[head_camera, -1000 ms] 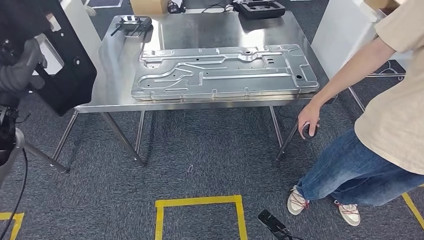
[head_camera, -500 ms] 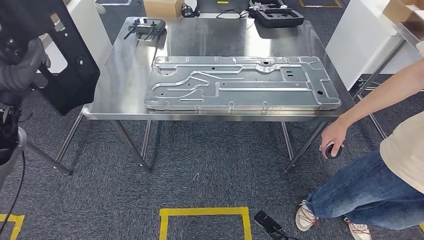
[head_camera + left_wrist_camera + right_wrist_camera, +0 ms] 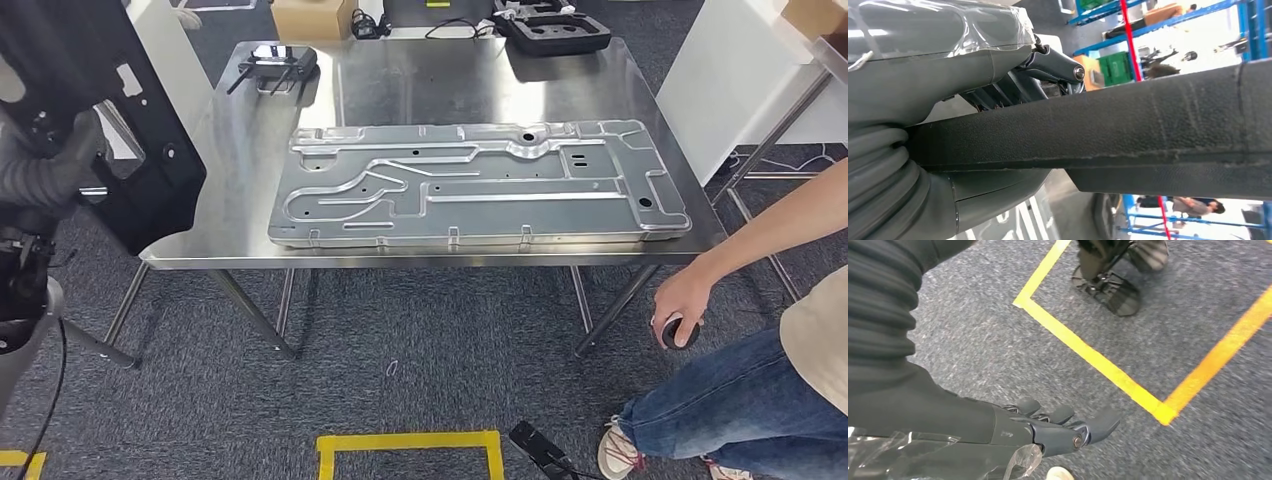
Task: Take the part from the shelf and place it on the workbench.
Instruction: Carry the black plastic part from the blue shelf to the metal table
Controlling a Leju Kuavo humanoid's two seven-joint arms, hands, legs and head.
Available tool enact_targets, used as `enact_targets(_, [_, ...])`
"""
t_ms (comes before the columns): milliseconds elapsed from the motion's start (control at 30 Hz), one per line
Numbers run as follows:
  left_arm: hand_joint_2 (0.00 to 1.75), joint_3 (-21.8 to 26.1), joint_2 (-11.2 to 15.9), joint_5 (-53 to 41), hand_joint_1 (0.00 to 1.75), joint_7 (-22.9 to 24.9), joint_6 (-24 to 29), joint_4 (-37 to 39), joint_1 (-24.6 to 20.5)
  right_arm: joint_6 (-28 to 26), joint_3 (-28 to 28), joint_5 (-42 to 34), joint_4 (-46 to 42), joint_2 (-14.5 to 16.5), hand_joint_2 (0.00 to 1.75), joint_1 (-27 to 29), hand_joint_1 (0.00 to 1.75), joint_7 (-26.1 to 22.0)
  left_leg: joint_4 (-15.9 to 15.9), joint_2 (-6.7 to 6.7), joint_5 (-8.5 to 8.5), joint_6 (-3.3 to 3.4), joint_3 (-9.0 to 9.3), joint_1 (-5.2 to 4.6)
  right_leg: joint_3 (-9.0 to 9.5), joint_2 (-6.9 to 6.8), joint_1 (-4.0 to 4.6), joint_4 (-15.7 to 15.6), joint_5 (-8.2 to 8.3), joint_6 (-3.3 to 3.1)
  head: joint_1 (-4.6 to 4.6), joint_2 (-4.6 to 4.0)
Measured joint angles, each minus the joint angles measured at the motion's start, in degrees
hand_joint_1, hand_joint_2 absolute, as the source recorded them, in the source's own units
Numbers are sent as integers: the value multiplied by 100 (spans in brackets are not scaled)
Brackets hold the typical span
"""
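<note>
Left hand (image 3: 45, 165) clasping a black panel (image 3: 95, 110), held upright off the near left corner of the workbench (image 3: 250, 150). Right hand (image 3: 1058, 427) hanging over the carpet, fingers loosely apart, holding nothing. Could well snag the table edge or land on the metal plate (image 3: 470, 185) crowding the bench.

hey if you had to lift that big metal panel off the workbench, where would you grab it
Probably by the long near edge of the metal panel, coming from the front. It lies flat with that edge close to the lip of the workbench, so fingers could hook under its rim. It is wide, so two spread holds look safer.
</note>
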Motion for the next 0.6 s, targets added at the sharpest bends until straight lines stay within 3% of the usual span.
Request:
enact_targets(67, [175,11,-1,9,175,3,-1,-12,16,0,-7,5,0,4,175,-17,0,3,-624,39,519,-31,141,14,68,10,-1,9,-85,43,-1,-1])
enact_targets(100, [175,14,0,22,175,8,-4,-20,31,1,-10,9,0,3,175,-23,0,4,-738,56,610,-5,172,3,83,14,3,24,-114,72,-2,-1])
enact_targets(167, [175,28,1,51,175,19,-14,-47,50,7,-15,22,0,2,175,-29,0,6,-768,64,602,92,247,-11,128,18,3,56,-173,136,-3,-1])
enact_targets(233, [175,52,2,72,175,19,-36,-90,4,12,-22,40,-1,7,175,-42,0,5,-777,61,572,174,349,8,88,-7,-8,290,-297,213,4,0])
enact_targets(267, [175,61,2,83,175,16,-51,-114,-29,13,-29,46,-1,10,175,-54,0,5,-780,61,549,205,405,15,-41,-23,-26,586,-419,252,8,0])
enact_targets(333, [175,59,-1,122,175,11,-97,-144,-75,15,-47,56,-2,24,175,-73,0,4,-778,55,481,244,491,4,-490,-52,-75,1403,-720,309,16,0])
enact_targets(367, [175,50,-3,146,175,11,-123,-148,-79,20,-55,60,-2,29,175,-73,0,5,-778,51,442,247,536,-1,-711,-62,-95,1729,-823,324,17,0])
enact_targets(400, [175,39,-6,168,175,12,-150,-151,-77,26,-59,63,-2,37,175,-67,0,6,-778,42,399,245,588,-2,-843,-69,-108,1852,-824,334,17,0])
enact_targets(433, [175,24,-9,184,175,13,-173,-157,-82,31,-61,66,-2,43,175,-63,0,7,-778,34,351,237,651,1,-857,-73,-115,1733,-695,333,18,0])
enact_targets(533, [175,-26,-29,188,175,12,-213,-187,-169,35,-84,67,-2,50,175,-72,0,7,-775,12,198,181,838,6,-425,-73,-104,475,51,279,19,0])
enact_targets(600, [175,-55,-47,193,175,16,-235,-195,-247,40,-98,67,-2,50,175,-90,0,7,-777,-1,124,116,904,-9,-235,-68,-84,7,209,226,19,-1])
